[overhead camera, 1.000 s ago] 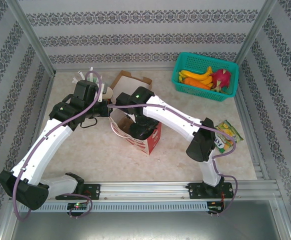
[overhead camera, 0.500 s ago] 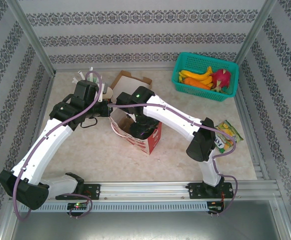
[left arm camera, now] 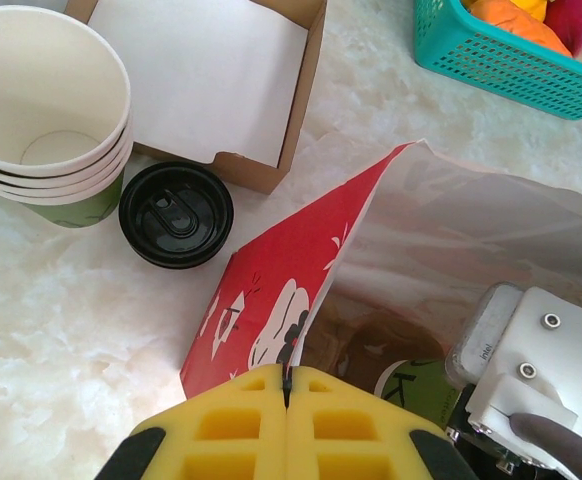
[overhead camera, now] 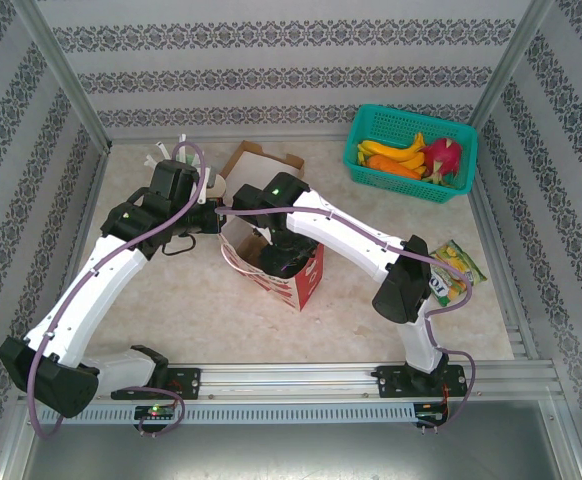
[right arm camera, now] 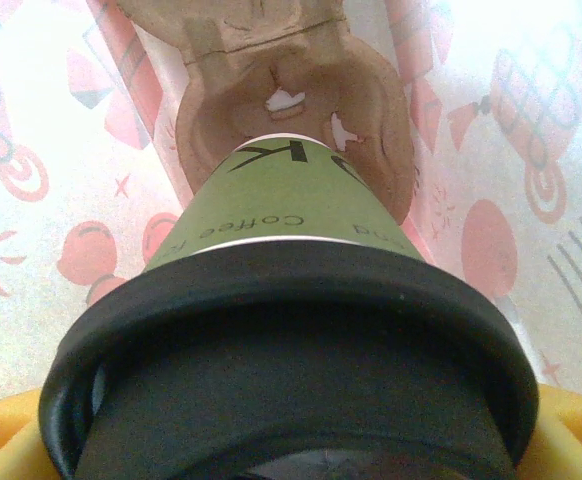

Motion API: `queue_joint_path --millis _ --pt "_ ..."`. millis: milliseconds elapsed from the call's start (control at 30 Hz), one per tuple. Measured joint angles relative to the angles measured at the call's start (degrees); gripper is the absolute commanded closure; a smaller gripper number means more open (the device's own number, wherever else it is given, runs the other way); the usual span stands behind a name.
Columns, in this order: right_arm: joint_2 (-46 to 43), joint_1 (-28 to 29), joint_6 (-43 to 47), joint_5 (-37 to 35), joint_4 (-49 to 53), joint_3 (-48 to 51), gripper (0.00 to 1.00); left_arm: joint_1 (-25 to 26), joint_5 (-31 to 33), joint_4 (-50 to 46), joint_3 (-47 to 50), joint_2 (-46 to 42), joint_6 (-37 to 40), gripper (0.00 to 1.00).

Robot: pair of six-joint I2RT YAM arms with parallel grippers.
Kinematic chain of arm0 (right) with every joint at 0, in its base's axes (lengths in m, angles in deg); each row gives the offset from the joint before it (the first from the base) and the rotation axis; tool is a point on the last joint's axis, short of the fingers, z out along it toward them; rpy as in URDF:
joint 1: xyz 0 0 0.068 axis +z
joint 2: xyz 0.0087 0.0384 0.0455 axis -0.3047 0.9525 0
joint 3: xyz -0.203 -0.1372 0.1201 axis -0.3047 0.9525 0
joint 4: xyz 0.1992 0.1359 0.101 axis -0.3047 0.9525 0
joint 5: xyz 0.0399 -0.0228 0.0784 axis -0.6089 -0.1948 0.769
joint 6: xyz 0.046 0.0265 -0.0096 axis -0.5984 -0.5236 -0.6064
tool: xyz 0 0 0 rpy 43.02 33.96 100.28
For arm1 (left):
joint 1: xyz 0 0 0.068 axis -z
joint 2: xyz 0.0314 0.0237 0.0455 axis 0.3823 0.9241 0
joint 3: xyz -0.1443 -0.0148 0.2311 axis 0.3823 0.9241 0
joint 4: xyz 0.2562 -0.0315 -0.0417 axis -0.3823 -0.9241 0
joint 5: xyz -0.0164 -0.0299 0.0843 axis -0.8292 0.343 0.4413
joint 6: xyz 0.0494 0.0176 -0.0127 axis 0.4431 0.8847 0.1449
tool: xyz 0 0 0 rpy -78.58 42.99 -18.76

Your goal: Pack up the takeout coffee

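Right wrist, right hand [right arm camera: 291, 438] grasping green paper cup [right arm camera: 291, 205], left hand [left arm camera: 286, 395] pinching paper bag [left arm camera: 271, 290]

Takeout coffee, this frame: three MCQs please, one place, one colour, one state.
1. Where is the takeout coffee?
A) in the teal basket
B) inside the paper bag, above the pulp carrier
C) on the table
2. Its lid is:
A) black
B) white
C) red
3. The left gripper is:
A) open
B) holding a cup
C) shut on the bag's rim
Key: B, the right wrist view shows bag walls around the cup and the carrier beyond it; A, a dark rim caps the cup; C, the yellow fingers meet on the red edge.
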Motion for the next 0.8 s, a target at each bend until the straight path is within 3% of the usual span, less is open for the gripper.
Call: queue_joint_path --millis 800 --pt "0.3 0.0 0.9 -1.3 0.0 -2.8 0.48 0.0 0.0 0.0 0.0 1.0 0.4 1.0"
